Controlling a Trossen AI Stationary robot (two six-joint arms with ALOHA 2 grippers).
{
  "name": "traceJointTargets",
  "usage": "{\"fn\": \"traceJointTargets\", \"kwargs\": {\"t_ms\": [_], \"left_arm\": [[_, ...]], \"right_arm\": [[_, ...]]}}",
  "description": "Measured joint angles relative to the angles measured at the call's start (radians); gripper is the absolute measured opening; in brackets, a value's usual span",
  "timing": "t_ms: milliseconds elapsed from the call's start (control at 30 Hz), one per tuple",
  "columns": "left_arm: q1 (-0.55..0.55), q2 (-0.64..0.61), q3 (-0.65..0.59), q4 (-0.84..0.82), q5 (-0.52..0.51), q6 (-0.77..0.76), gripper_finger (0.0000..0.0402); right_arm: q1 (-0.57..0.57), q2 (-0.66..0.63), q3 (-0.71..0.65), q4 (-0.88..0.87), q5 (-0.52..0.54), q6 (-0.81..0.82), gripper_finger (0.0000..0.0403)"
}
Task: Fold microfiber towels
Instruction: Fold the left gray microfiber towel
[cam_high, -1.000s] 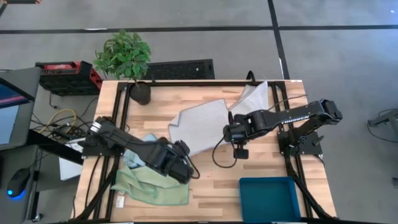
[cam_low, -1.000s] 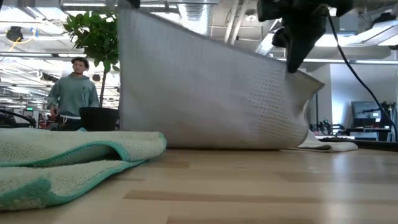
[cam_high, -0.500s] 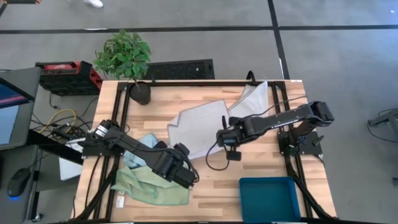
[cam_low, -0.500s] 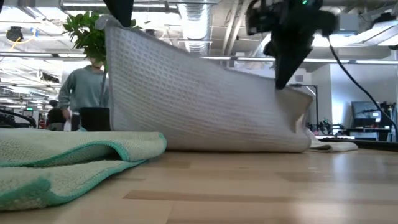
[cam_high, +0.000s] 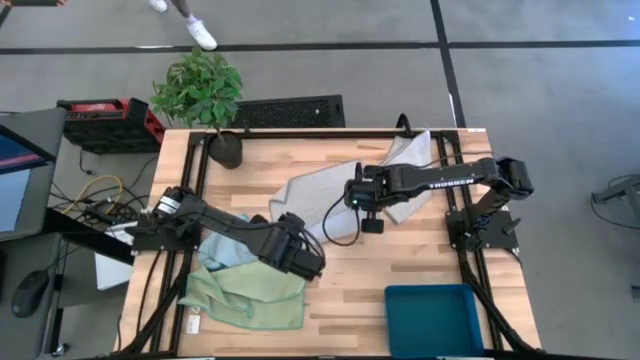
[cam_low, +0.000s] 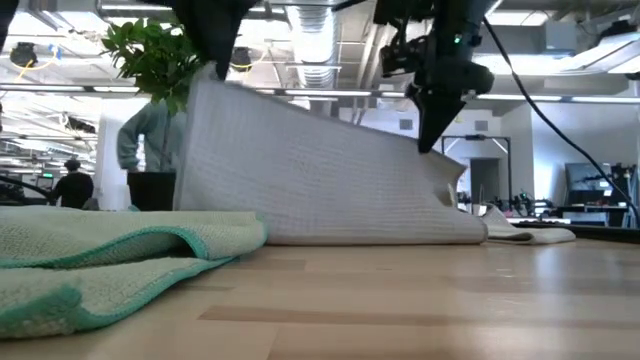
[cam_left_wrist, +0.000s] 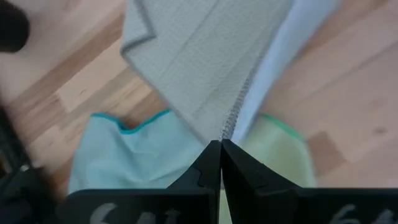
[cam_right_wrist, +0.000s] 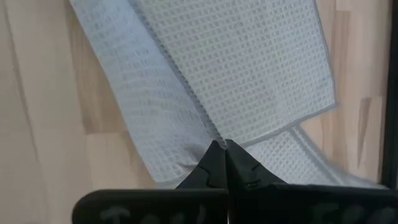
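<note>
A light grey microfiber towel (cam_low: 320, 170) stands like a raised sheet between my two grippers, its lower fold resting on the table. My left gripper (cam_low: 215, 70) is shut on its higher corner, and my right gripper (cam_low: 428, 145) is shut on its lower corner. From above, the towel (cam_high: 315, 195) lies mid-table, with my left gripper (cam_high: 302, 252) at its near side and my right gripper (cam_high: 355, 195) at its right side. A second grey towel (cam_high: 412, 155) lies flat at the far right. A pale green towel (cam_high: 250, 300) and a light blue towel (cam_high: 222, 255) lie crumpled at the near left. My left gripper pinches the grey towel's hemmed edge (cam_left_wrist: 231, 121) between its two shut fingers, coming from above and pointing steeply down. The cloth hangs from the fingers and slopes away to the table. My right gripper pinches a corner fold (cam_right_wrist: 214, 134) of the same towel between its shut fingers, from above. At least two layers spread out from the fingertips, and the cloth below sags onto the table.
A dark teal bin (cam_high: 432, 320) stands at the near right corner. A potted plant (cam_high: 205, 95) stands at the far left corner. Black frame rails (cam_high: 200, 200) run along both table sides. People stand in the room beyond the table (cam_low: 150, 140).
Both grippers have sunk with the grey towel, whose raised top edge is now lower and slopes slightly less. My right gripper has gone toward the table's left and far edges. My left gripper has gone a little toward the right and far. Both stay shut on the cloth.
</note>
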Motion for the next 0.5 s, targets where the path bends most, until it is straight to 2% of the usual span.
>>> {"fn": "traceJointTargets", "kwargs": {"t_ms": [133, 300, 500], "left_arm": [[0.048, 0.0, -0.082, 0.036, 0.026, 0.036, 0.0], [0.105, -0.003, -0.12, 0.041, 0.016, 0.101, 0.0], [0.174, -0.003, -0.187, 0.047, -0.033, 0.139, 0.0]], "right_arm": [[-0.037, 0.002, 0.0, 0.019, -0.004, -0.057, 0.0002], [-0.091, 0.002, 0.0, 0.052, -0.005, -0.101, 0.0002], [-0.158, 0.002, 0.0, 0.12, -0.007, -0.14, 0.0002]]}}
